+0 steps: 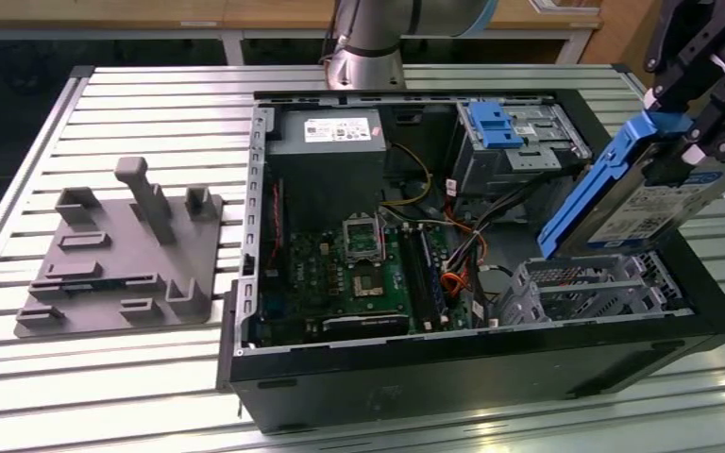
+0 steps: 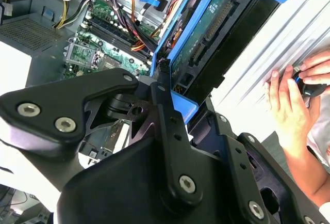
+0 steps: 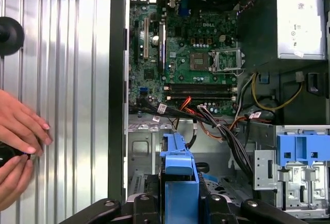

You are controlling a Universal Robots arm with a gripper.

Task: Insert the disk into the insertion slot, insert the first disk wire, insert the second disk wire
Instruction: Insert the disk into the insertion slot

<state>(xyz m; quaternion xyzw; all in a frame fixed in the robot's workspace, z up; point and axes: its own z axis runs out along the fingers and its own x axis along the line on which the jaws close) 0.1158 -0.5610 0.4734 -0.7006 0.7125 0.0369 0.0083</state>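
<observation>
Blue-framed, the disk [image 1: 640, 203] is clamped in my claw [image 1: 694, 132], tilted, its low end just over the bare metal slot [image 1: 589, 288] inside the open computer case [image 1: 463, 363]. Its white label shows, but the print is too small to read. My wrist hangs above the case at the exterior view's right. A person's hand [image 2: 289, 105] is over the slatted table [image 1: 148, 377] beside it.

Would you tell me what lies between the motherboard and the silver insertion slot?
Loose black and orange cables run between the motherboard and the insertion slot, in the exterior view.
</observation>
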